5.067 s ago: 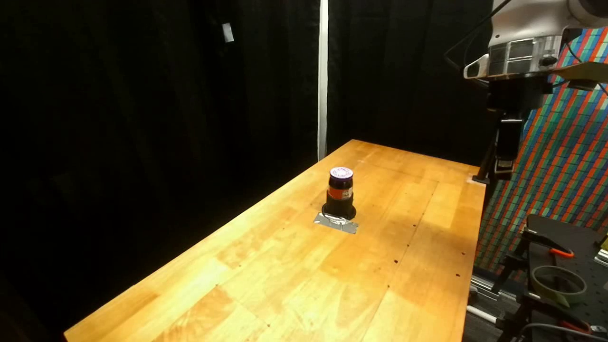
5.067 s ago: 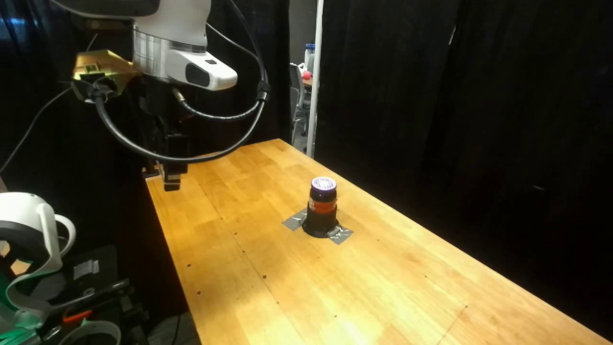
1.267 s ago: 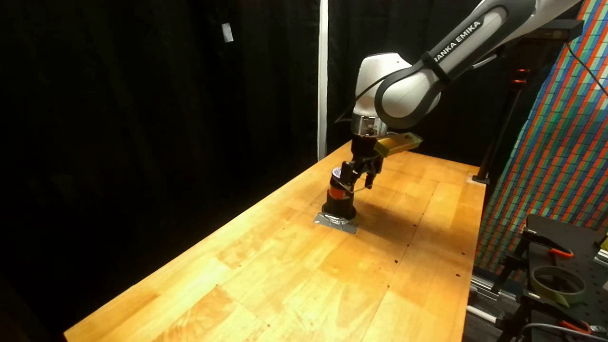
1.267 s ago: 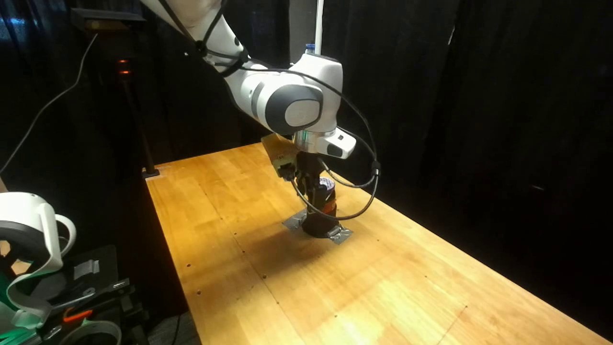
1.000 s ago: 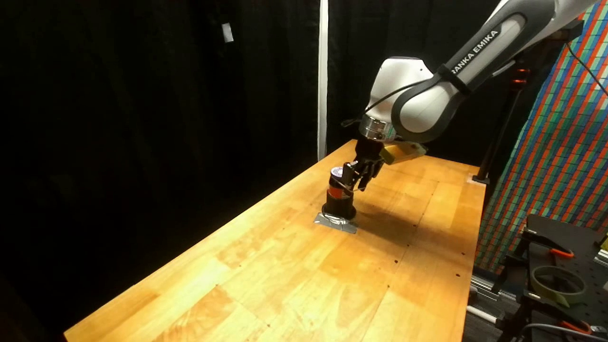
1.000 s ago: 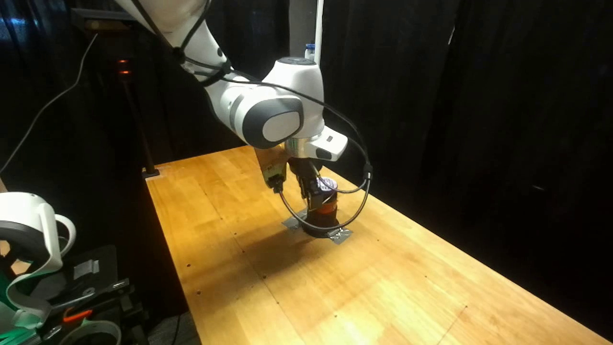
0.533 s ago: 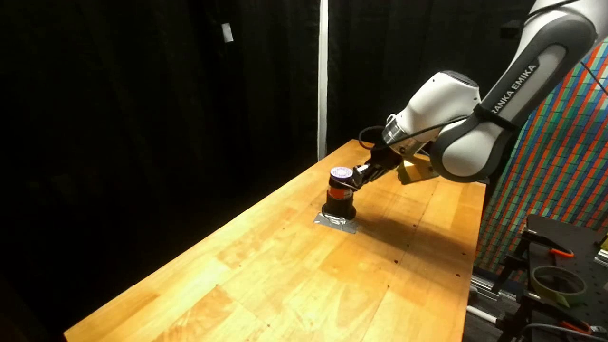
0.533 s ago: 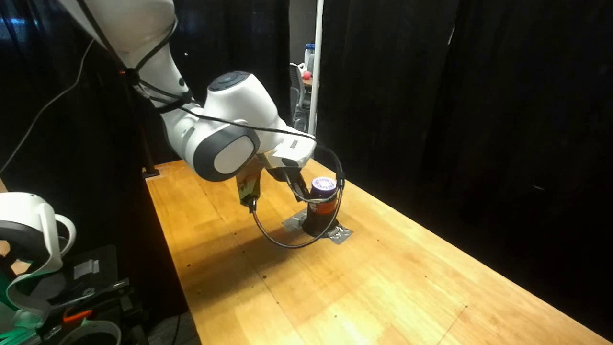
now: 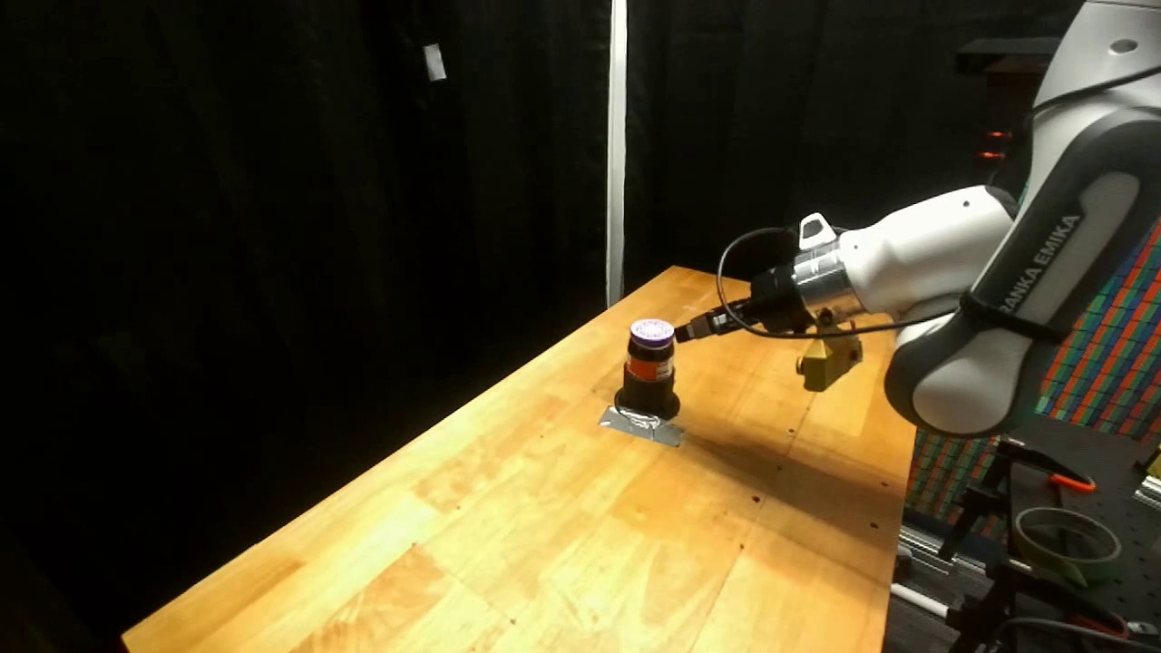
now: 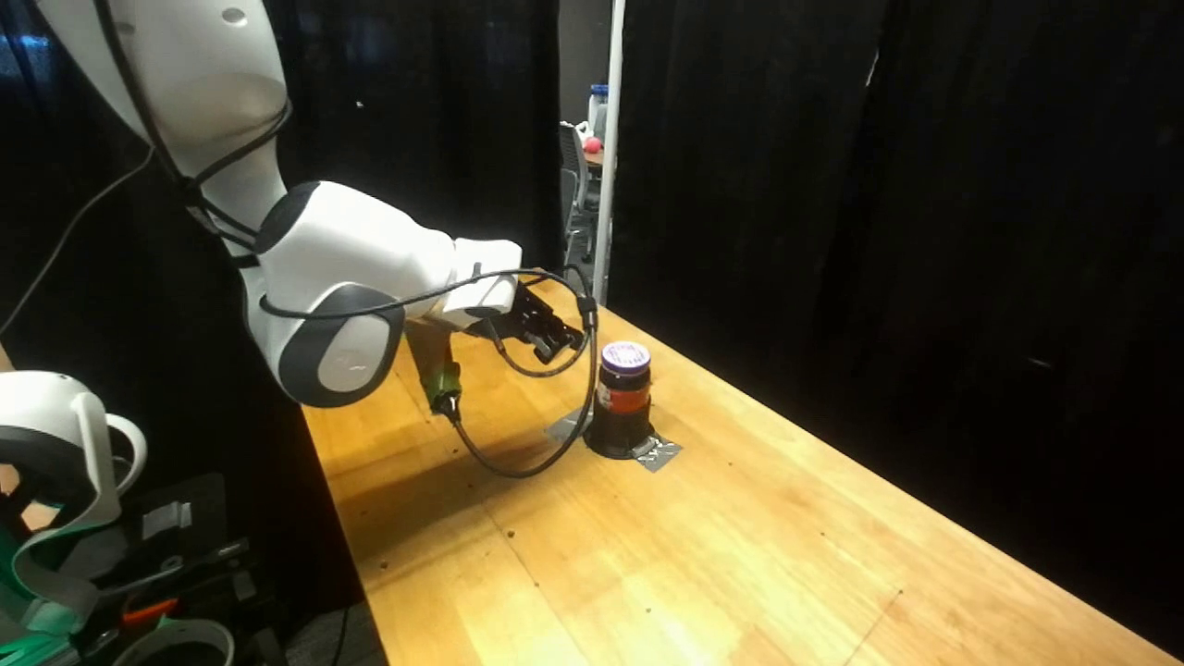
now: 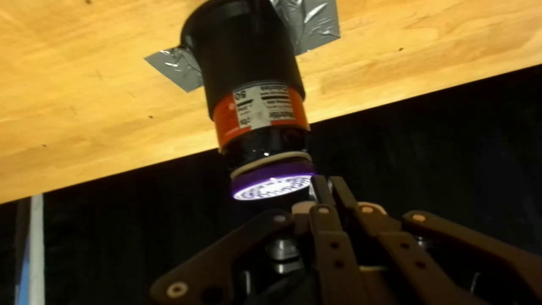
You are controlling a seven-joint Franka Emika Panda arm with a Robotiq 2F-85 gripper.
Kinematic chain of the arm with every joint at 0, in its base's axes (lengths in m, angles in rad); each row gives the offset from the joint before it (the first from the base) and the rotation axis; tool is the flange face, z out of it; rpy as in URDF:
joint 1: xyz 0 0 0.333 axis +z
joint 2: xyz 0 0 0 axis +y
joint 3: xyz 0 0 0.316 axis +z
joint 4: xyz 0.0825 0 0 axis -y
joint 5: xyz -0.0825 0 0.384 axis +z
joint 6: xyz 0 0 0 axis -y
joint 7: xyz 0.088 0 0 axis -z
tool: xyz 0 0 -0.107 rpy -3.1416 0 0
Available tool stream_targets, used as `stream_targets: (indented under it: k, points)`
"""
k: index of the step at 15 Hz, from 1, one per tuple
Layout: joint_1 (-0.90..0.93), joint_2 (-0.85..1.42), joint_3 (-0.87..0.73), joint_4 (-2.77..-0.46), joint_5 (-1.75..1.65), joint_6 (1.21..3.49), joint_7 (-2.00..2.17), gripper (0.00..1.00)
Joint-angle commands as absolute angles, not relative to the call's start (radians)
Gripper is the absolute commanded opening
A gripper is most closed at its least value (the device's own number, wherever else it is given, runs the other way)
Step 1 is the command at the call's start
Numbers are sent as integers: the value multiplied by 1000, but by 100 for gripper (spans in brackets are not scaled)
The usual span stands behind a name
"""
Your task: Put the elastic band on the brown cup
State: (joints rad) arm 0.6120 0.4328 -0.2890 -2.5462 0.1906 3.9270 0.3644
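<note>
On the wooden table [image 9: 544,517]: your brown cup [image 9: 650,369] stands upright, its purple lid [image 11: 274,181] on top and silver tape [image 9: 640,427] at its foot.
Elastic band [image 11: 271,159]: it now lies across the cup's gripper-facing side, along the lid's lower edge; a second ago it stretched from the cup to your fingers [image 11: 322,191].
Gripper [image 11: 329,183]: clenched, or very nearly, with nothing visible between the tips; you have tipped it back from pointing down to a slant.
Cup and band: with no band visible on your fingers, the placing looks done; backing away cleanly seems all that is left.
Wrist view: it alone shows you the band, and only the facing side; whether it runs round the back is hidden. In both exterior views you cannot pick it out.
Lid edge: in an exterior view your fingers [image 9: 683,335] seem to meet it; in an exterior view the cable loop [image 10: 523,474] crosses beside the lid and a slight gap appears. Contact can't be settled, so a forward nudge might catch the lid.
</note>
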Motion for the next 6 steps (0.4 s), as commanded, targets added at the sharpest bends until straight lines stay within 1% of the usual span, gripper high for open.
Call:
stream_targets:
  k: [1,2,3,4,5,6]
  points:
    - [501,510,-110,-2562,241,4176,272,7]
    - [482,520,-79,-2563,231,4194,268,8]
    - [434,508,-23,-2571,209,4146,269,33]
    - [384,479,29,-2589,168,4054,278,33]
    - [340,448,67,-2600,141,3951,287,36]
    - [311,427,93,-2599,139,3861,281,44]
